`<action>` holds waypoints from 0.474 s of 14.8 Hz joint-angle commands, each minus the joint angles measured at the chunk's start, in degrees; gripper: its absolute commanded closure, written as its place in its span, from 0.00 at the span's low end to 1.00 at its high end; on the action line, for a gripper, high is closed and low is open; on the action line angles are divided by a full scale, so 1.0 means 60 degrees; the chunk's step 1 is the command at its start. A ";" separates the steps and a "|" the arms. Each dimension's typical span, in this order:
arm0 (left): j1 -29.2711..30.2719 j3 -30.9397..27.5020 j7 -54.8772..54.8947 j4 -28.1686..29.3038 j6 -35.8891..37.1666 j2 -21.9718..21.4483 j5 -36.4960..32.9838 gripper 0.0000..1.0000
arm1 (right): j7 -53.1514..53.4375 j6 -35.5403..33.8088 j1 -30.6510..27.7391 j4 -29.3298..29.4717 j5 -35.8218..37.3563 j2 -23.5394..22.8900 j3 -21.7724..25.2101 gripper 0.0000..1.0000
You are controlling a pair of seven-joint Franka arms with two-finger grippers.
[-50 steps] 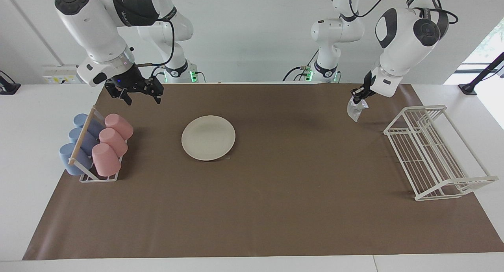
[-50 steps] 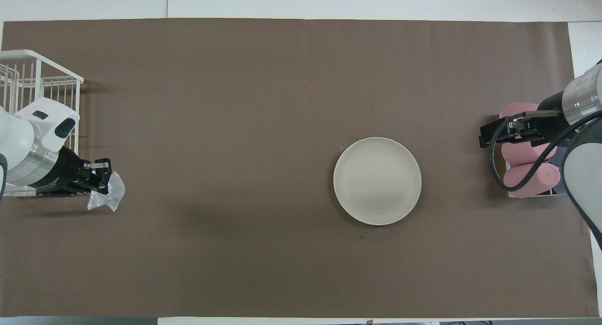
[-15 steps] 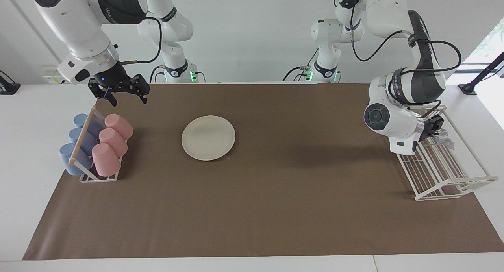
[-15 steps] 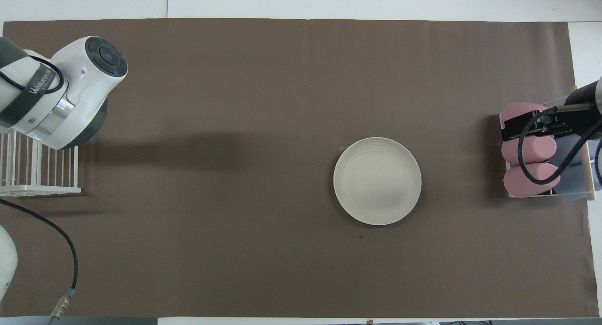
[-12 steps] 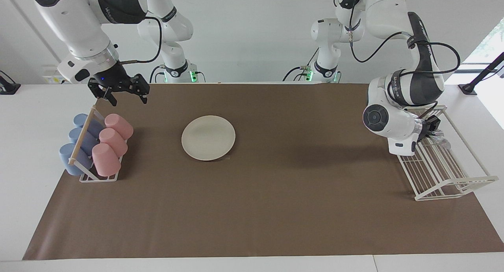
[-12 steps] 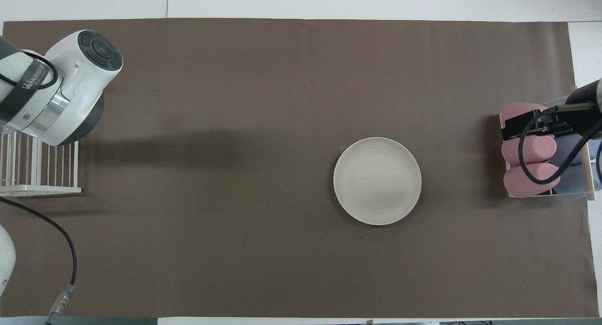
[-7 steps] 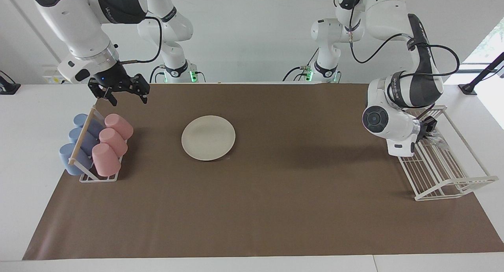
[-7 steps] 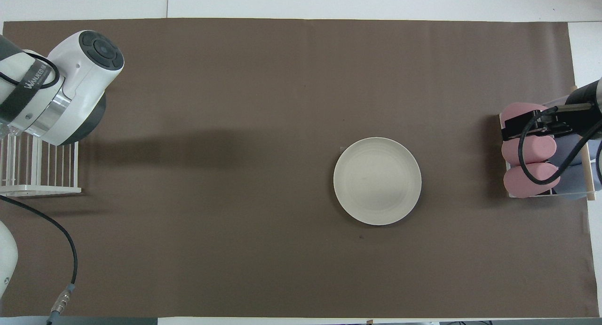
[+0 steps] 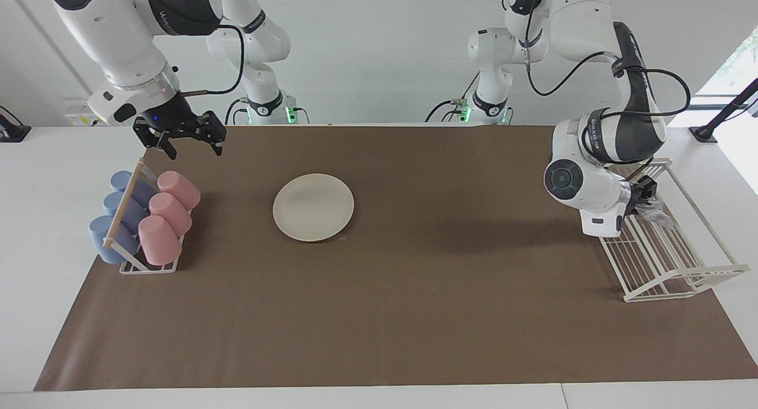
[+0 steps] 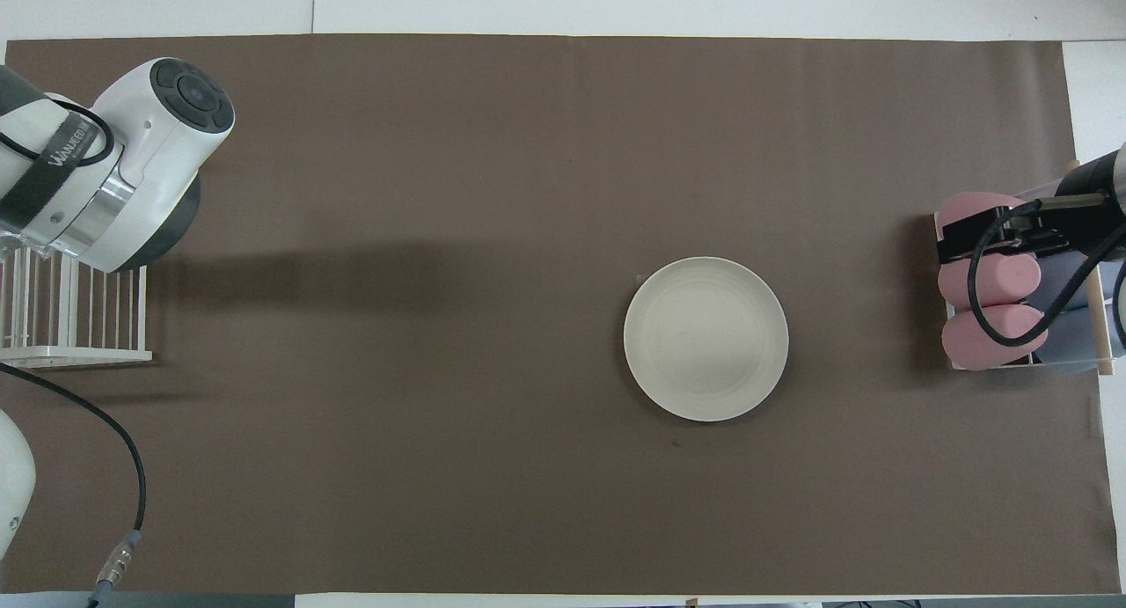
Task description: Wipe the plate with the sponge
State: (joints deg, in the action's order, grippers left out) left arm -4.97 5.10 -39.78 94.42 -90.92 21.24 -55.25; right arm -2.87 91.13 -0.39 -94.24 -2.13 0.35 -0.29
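Moved: left gripper [image 9: 645, 196] has carried the sponge [image 9: 656, 211] to the rack [image 9: 669, 261]; whether its jaws grip it, cannot tell.
Right gripper [image 9: 186, 141]: jaws open, empty, over the worktop near the cups [image 9: 169, 211].
Plate [image 9: 313, 207]: mid-worktop.

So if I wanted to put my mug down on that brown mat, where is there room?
Plenty: the wide bare stretch of the brown mat between the plate and the white wire rack, and the whole strip along the edge farthest from the robots. It is crowded only at the cup rack.
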 commanded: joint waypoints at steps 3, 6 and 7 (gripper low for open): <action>0.0052 0.0014 -0.0049 0.0011 -0.0199 0.0020 0.0082 0.00 | -0.0226 -0.0100 -0.0096 -0.0025 0.0194 0.0087 -0.0098 0.00; 0.0052 0.0000 -0.0064 -0.0004 -0.0199 -0.0009 0.0286 0.00 | -0.0225 -0.0100 -0.0096 -0.0025 0.0194 0.0087 -0.0098 0.00; 0.0052 0.0000 -0.0064 -0.0033 -0.0199 -0.0024 0.0345 0.00 | -0.0225 -0.0100 -0.0096 -0.0025 0.0194 0.0087 -0.0098 0.00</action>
State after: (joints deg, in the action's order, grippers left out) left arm -4.97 5.10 -39.78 94.41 -91.35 21.24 -54.42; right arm -2.87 91.13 -0.39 -94.24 -2.13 0.36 -0.29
